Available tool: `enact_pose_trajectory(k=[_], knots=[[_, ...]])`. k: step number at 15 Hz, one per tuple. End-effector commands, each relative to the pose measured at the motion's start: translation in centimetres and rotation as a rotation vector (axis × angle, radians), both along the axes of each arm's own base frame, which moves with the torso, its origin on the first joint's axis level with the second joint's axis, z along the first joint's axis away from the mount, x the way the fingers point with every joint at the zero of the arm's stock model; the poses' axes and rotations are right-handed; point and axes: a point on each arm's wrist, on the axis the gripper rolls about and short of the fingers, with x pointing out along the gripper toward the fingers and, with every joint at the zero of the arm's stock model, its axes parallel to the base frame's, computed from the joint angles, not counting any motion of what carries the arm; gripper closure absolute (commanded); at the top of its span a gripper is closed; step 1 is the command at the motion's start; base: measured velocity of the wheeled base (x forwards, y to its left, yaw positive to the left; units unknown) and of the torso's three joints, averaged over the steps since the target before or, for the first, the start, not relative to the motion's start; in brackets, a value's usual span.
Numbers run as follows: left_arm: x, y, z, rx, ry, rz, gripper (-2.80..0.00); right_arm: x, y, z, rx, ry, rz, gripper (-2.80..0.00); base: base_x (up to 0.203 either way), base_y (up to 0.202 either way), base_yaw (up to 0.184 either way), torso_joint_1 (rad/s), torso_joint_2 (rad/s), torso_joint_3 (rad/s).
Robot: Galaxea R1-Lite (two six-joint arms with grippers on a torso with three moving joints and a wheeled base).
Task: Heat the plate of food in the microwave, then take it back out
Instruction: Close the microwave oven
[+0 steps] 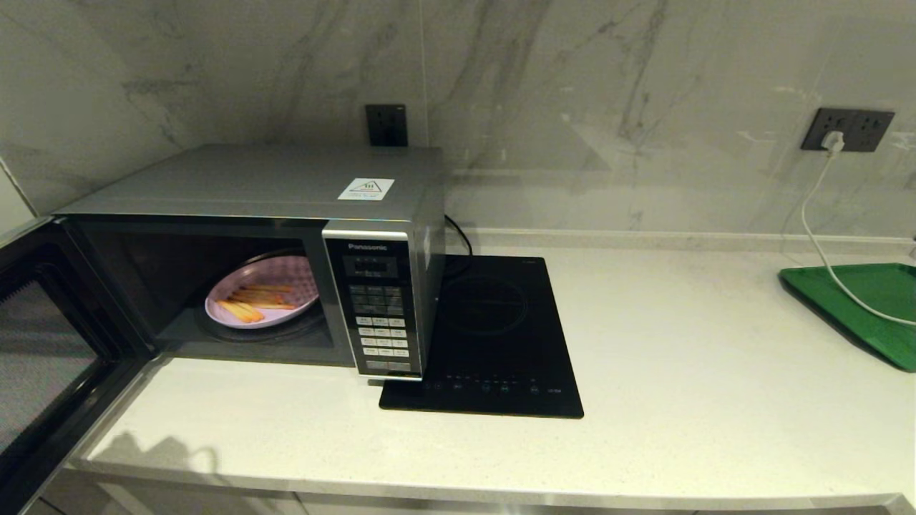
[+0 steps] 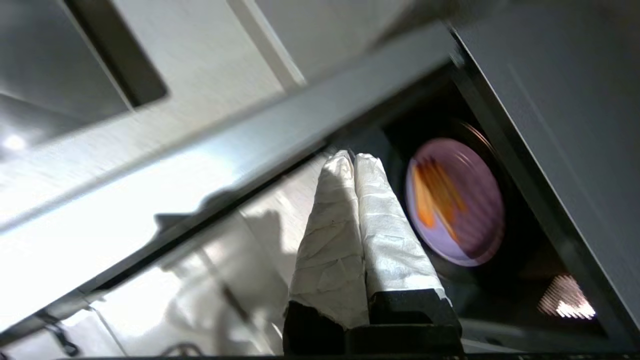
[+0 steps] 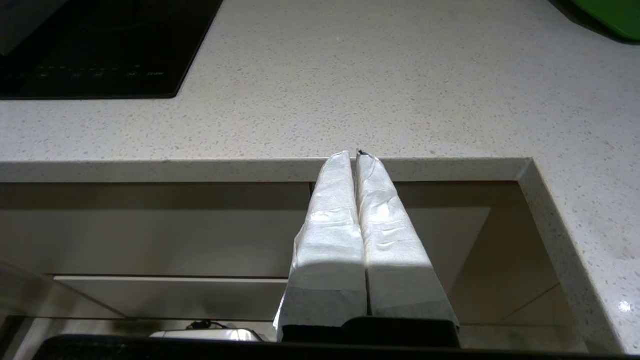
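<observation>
The plate of food sits inside the open microwave, centre-left of the head view; the empty left gripper, clamped closed, is the nearer one, the plate just beyond its tips; the right gripper, closed, idles below the table edge

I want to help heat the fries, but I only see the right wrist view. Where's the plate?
Observer: The plate of food sits inside the microwave.
Operator: Is it closed up?
Observer: No, the door hangs wide open on the left.
Operator: What's the other arm doing?
Observer: The left gripper points toward the open microwave from outside it, jaws shut and holding nothing.
</observation>
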Motion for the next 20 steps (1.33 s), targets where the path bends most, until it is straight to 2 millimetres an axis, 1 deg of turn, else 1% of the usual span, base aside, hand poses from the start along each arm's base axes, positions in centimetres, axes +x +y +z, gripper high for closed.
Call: enact_pose_trajectory(k=[1, 2, 5, 8, 10, 12, 17, 20], knots=[[0.7, 2.1, -0.1, 0.021, 0.045, 0.033, 0.00, 0.0, 0.0, 0.0, 0.001, 0.001, 0.001, 0.00, 0.000, 0.000, 0.000, 0.000, 0.00, 0.000], [0.8, 2.8, -0.2, 0.058, 0.082, 0.029, 0.00, 0.0, 0.0, 0.0, 0.001, 0.001, 0.001, 0.00, 0.000, 0.000, 0.000, 0.000, 0.00, 0.000], [1.6, 5.7, -0.8, 0.108, 0.152, 0.043, 0.00, 0.0, 0.0, 0.0, 0.001, 0.001, 0.000, 0.00, 0.000, 0.000, 0.000, 0.000, 0.00, 0.000], [1.9, 8.2, -2.2, 0.150, 0.260, 0.001, 0.00, 0.0, 0.0, 0.0, 0.001, 0.001, 0.000, 0.00, 0.000, 0.000, 0.000, 0.000, 0.00, 0.000], [1.9, 8.6, -2.7, 0.163, 0.293, -0.062, 0.00, 0.0, 0.0, 0.0, 0.001, 0.001, 0.001, 0.00, 0.000, 0.000, 0.000, 0.000, 0.00, 0.000], [2.1, 8.9, -3.7, 0.141, 0.366, -0.117, 0.00, 0.0, 0.0, 0.0, 0.001, 0.001, 0.000, 0.00, 0.000, 0.000, 0.000, 0.000, 0.00, 0.000], [2.3, 9.0, -4.7, 0.057, 0.385, -0.185, 0.00, 0.0, 0.0, 0.0, 0.001, 0.001, -0.001, 0.00, 0.000, 0.000, 0.000, 0.000, 0.00, 0.000], [2.5, 8.5, -4.9, 0.042, 0.385, -0.212, 0.00, 0.0, 0.0, 0.0, 0.001, 0.001, 0.000, 0.00, 0.000, 0.000, 0.000, 0.000, 0.00, 0.000]])
